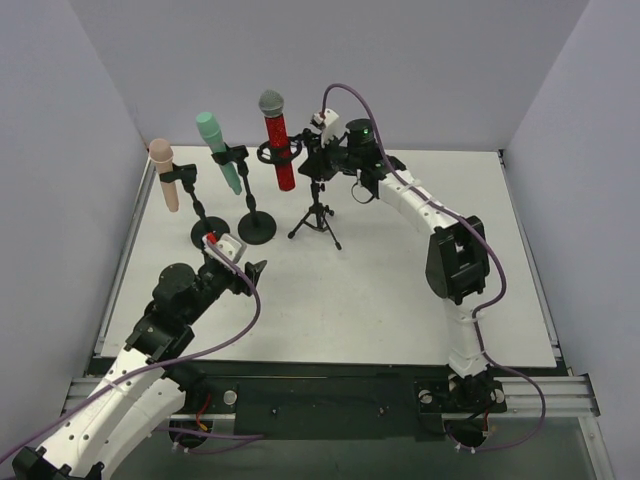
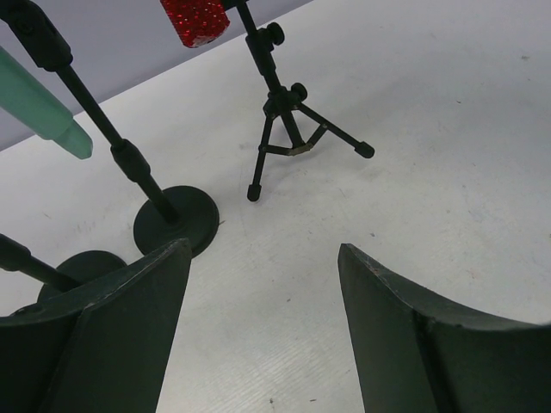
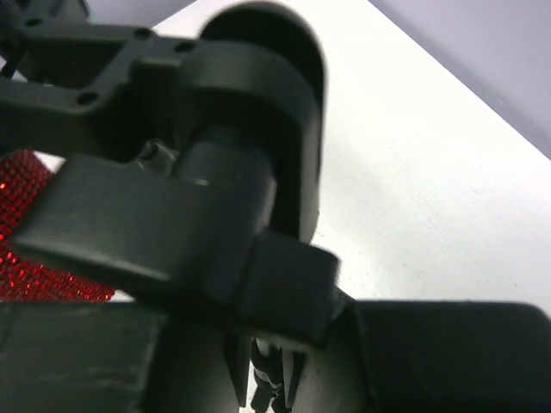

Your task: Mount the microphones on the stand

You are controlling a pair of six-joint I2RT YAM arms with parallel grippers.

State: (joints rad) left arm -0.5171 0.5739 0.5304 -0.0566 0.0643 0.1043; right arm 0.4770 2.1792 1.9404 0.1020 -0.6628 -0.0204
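Observation:
Three microphones stand in black stands at the back. The pale pink microphone (image 1: 163, 175) and the mint green microphone (image 1: 220, 152) sit in clips on round-base stands (image 1: 257, 228). The glittery red microphone (image 1: 278, 140) hangs upright in the clip of a small tripod stand (image 1: 318, 215). My right gripper (image 1: 318, 152) is at that clip; in the right wrist view the gripper (image 3: 258, 335) is closed around the black clip joint (image 3: 215, 189), with the red microphone (image 3: 26, 232) beside it. My left gripper (image 1: 250, 275) is open and empty above the table, near the round bases.
In the left wrist view, the open gripper (image 2: 263, 249) faces a round base (image 2: 176, 219), the tripod stand (image 2: 284, 129), the green microphone's lower end (image 2: 43, 107) and the red microphone's lower end (image 2: 195, 19). Grey walls close three sides. A metal rail (image 1: 330, 385) runs along the near edge.

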